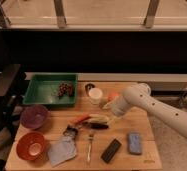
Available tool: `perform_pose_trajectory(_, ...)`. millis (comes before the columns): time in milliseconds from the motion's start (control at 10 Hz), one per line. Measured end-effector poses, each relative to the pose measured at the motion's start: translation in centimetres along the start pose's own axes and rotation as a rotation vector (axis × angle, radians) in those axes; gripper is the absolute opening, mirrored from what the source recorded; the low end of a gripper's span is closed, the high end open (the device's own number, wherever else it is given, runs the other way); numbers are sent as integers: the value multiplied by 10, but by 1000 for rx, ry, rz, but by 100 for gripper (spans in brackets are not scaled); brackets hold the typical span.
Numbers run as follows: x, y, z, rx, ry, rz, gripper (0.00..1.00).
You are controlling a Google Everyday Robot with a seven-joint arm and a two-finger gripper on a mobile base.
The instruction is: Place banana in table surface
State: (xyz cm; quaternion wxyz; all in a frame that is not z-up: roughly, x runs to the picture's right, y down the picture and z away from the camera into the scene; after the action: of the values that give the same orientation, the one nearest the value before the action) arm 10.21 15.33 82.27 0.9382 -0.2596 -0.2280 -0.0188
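My gripper hangs low at the banana's right end; it is partly open; the banana lies mid-worktop, just beside an orange-red carrot-like piece and a black-handled utensil; a green tray sits back left.

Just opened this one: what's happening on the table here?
A white robot arm reaches in from the right over the wooden table surface. Its gripper is low at the right end of the banana. The banana lies mid-table, beside an orange-red carrot-like object and just behind a black-handled utensil. The gripper is partly open and is not holding the banana.
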Motion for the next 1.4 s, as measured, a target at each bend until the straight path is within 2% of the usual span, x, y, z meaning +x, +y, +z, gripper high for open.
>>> perform_pose_trajectory(300,6,2,26,-25,-24,19,64)
perform_pose_trajectory(400,8,2,31,-26,-34,28,60)
perform_pose_trajectory(600,9,2,36,-27,-44,32,43)
perform_pose_trajectory(900,9,2,35,-26,-43,29,10)
perform_pose_trajectory(1000,8,1,35,-27,-44,28,2)
perform_pose_trajectory(1400,10,1,41,-28,-53,10,0)
